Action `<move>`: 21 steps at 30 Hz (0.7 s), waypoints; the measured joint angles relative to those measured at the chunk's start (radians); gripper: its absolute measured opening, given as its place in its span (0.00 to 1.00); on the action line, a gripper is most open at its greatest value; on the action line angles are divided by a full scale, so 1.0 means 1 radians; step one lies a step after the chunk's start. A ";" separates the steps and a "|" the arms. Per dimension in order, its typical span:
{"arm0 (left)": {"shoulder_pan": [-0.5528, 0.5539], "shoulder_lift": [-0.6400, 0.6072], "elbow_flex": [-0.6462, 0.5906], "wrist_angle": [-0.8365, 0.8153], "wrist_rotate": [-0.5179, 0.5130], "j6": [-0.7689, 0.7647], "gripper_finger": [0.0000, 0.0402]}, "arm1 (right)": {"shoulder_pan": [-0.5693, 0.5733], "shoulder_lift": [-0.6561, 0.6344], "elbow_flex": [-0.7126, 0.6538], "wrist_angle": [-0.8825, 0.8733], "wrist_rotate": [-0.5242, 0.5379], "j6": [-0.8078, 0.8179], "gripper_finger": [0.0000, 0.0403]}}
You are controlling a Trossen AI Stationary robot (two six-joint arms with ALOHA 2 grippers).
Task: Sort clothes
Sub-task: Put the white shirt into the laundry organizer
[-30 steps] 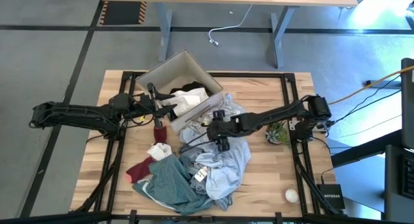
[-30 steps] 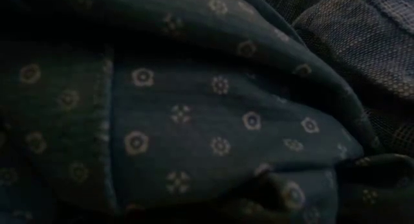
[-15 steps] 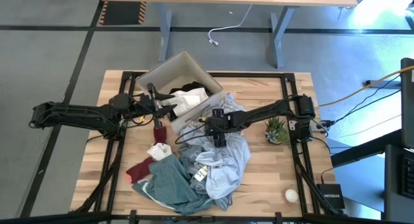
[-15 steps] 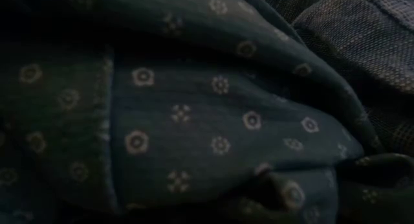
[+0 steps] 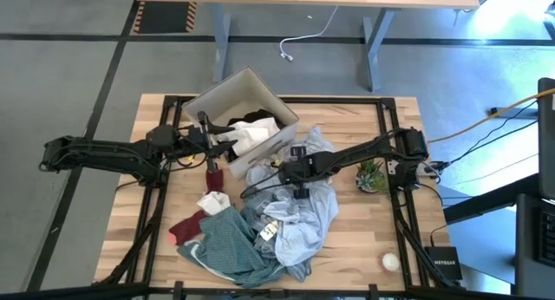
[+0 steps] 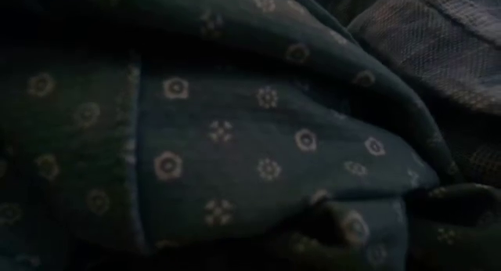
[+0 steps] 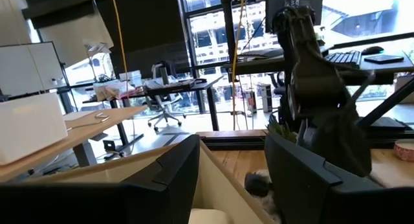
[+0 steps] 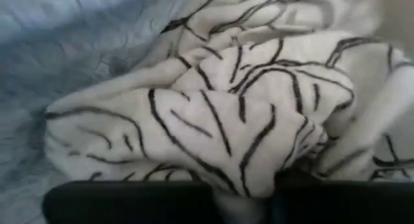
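Note:
The clothes lie heaped in the middle of the table: a light blue garment point(image 5: 303, 215), a teal-green one point(image 5: 227, 251), dark red socks point(image 5: 186, 225) and a small white piece point(image 5: 212, 202). The teal-green cloth point(image 6: 235, 146) fills the low view. My right gripper point(image 5: 295, 185) is down on the heap's far side, shut on a white garment with black lines point(image 8: 213, 114). My left gripper point(image 5: 218, 145) hovers open over the near rim of the beige cardboard box point(image 5: 227, 99), which holds white and black clothes point(image 5: 253, 129). My right gripper pinches a bunched fold of the white patterned garment point(image 8: 242, 185) between its two fingers point(image 8: 129, 201), coming from above and slanting from the table's right. The garment rests on the heap. How many layers are caught, I cannot tell.
A small potted plant point(image 5: 371, 174) stands right of the heap under the right arm. A white-topped round tub stands near the front right corner. Bare wood is free at the table's right side and near-left corner.
My right gripper has shut on the white patterned garment and moved down onto the heap. The light blue cloth around it has bunched slightly.

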 joint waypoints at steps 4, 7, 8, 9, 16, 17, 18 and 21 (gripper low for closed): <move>0.000 0.000 0.000 0.001 0.000 0.001 0.43 | 0.033 -0.090 0.002 -0.033 0.080 0.002 0.06; 0.000 0.000 0.000 0.002 0.000 0.001 0.43 | 0.055 -0.147 0.003 -0.063 0.158 0.019 0.06; 0.000 0.000 0.000 0.001 0.000 0.001 0.43 | 0.061 -0.165 0.003 -0.069 0.183 0.021 0.07; 0.000 0.000 0.000 0.001 0.000 0.001 0.43 | 0.066 -0.187 0.003 -0.073 0.205 0.022 0.07; 0.000 0.000 0.000 0.002 0.000 0.001 0.43 | 0.087 -0.319 0.003 -0.070 0.301 0.023 0.07; 0.000 0.000 0.000 0.002 0.000 0.001 0.43 | 0.087 -0.338 0.004 -0.068 0.315 0.023 0.06; 0.000 0.000 0.000 0.000 0.000 0.001 0.43 | 0.087 -0.355 0.004 -0.068 0.328 0.023 0.06; 0.000 0.000 0.000 0.000 0.000 0.008 0.43 | 0.087 -0.400 0.004 -0.061 0.360 0.023 0.07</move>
